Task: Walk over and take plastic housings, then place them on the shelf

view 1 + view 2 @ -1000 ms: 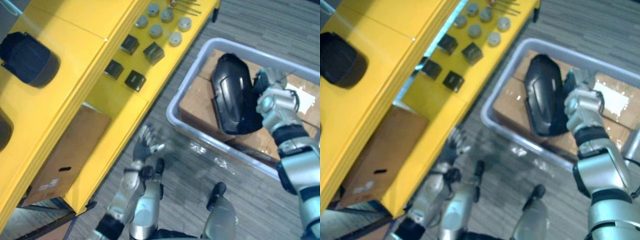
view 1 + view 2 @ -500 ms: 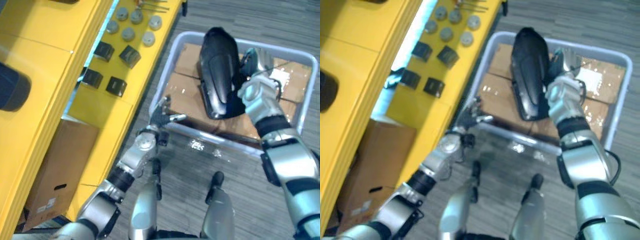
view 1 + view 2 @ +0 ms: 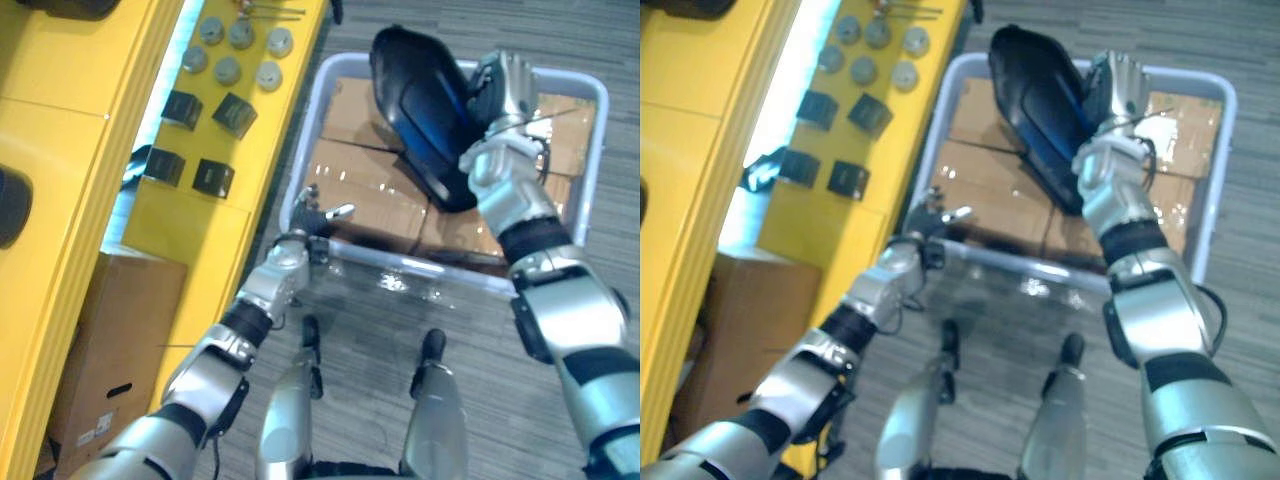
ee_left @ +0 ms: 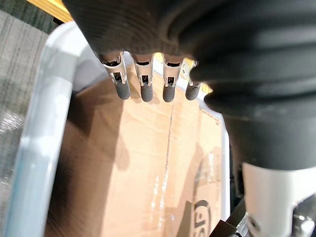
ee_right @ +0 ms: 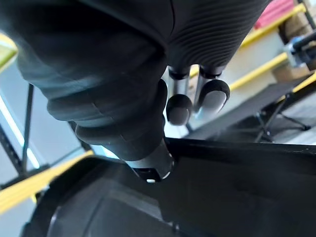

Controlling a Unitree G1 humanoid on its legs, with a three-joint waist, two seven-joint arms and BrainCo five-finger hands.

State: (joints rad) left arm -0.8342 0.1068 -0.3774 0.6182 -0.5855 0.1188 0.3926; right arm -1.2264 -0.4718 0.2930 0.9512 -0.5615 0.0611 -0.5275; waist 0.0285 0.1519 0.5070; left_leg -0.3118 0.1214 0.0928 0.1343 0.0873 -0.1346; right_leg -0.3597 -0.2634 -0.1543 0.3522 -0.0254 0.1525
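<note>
A black plastic housing is held tilted above a grey bin, over flat cardboard. My right hand is at the housing's right edge. In the right wrist view its thumb presses the housing's rim with the fingers behind it, a pinch on that edge. My left hand hovers at the bin's near left corner, open. In the left wrist view its fingers hang relaxed over the cardboard just inside the bin wall.
A yellow shelf runs along the left. It carries small black blocks, grey discs and another dark housing at the view's left edge. A cardboard box sits under the shelf. Grey carpet surrounds the bin.
The view has swung toward the bin. My left hand has reached across and down to the bin's near corner. My right hand has lifted the housing and turned it.
</note>
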